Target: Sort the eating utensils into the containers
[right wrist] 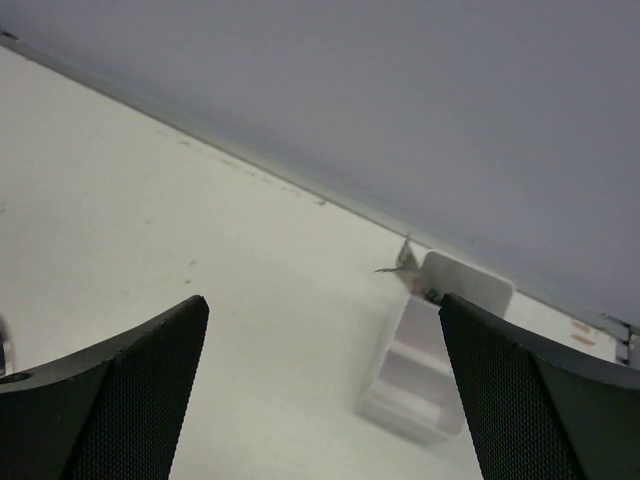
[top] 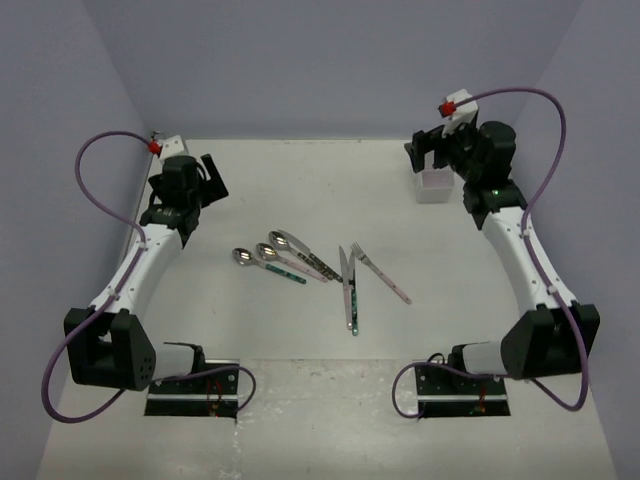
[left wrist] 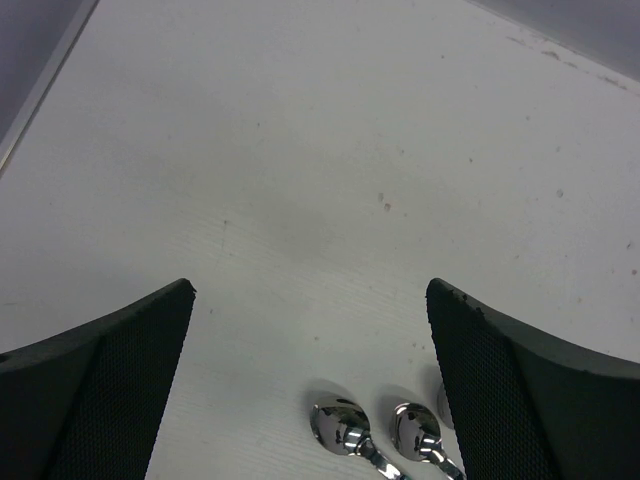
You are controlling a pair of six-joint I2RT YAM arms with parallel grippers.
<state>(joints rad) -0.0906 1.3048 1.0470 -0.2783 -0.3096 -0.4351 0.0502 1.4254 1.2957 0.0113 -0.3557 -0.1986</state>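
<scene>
1. I am holding my right gripper (right wrist: 325, 300) empty, fingers spread wide, high above the table and short of the white cutlery holder (right wrist: 425, 365). A metal tip (right wrist: 403, 266), maybe a fork, is sticking out at its far end.
2. My left gripper (left wrist: 310, 300) is spread wide too, hovering to the left of the spoons (left wrist: 340, 428).
3. The spoons and the knives (top: 348, 285) are lying flat mid-table (top: 300, 180), well apart from the holder.
4. I am judging them light, stiff and slippery, so I am planning to pinch across a slim handle, not the shiny head.

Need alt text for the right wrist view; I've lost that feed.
The right claw hangs open above the white table, holding nothing. Ahead stands the white cutlery holder, a metal utensil tip poking up at its far end, with a grey wall behind.
</scene>
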